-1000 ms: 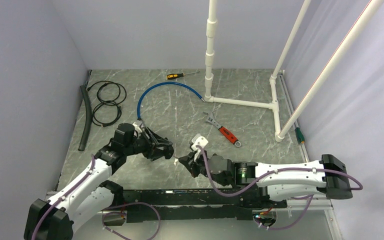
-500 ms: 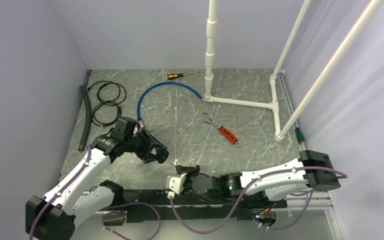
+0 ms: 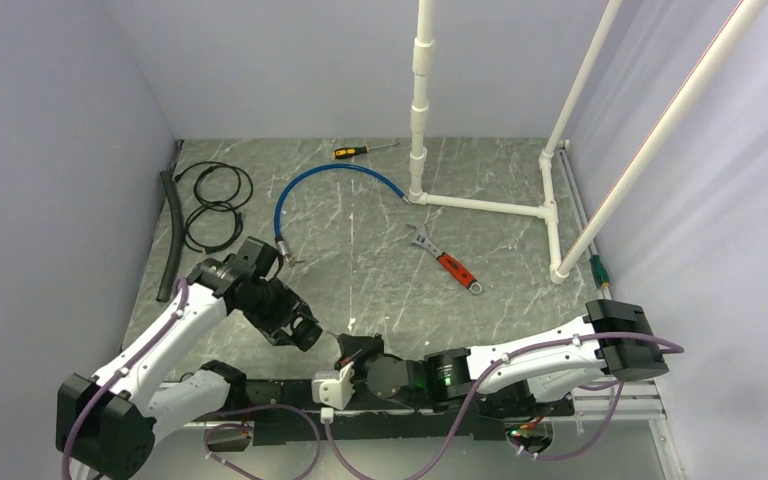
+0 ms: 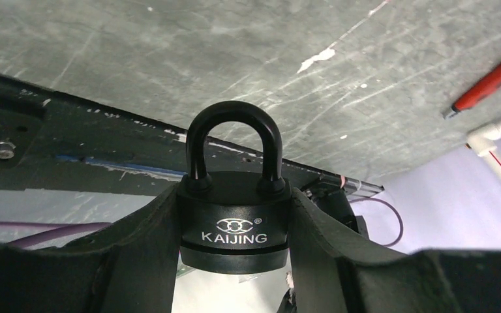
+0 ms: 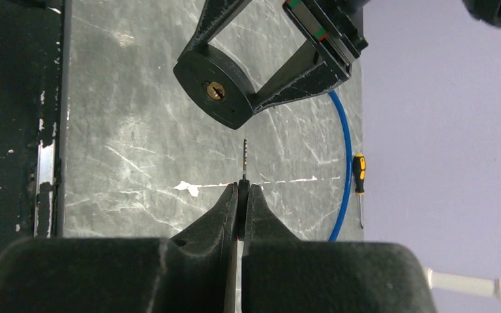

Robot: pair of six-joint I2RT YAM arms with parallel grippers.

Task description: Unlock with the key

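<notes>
My left claw (image 4: 235,208) grips the black steel padlock (image 5: 218,94), brass keyhole (image 5: 216,90) facing the thin silver key (image 5: 244,160) pinched in my closed right claw (image 5: 242,189), just short of the padlock. Blade looks offset; pushing could bend it.

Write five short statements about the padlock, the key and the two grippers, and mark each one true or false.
1. The left gripper grips the padlock by its body. True.
2. The key is in the keyhole. False: its tip stops short of the padlock, with table showing between them.
3. The shackle stands open. False: both its legs sit in the body.
4. The right gripper is shut on the key. True.
5. The padlock's keyhole end is turned toward the right gripper. True.
</notes>
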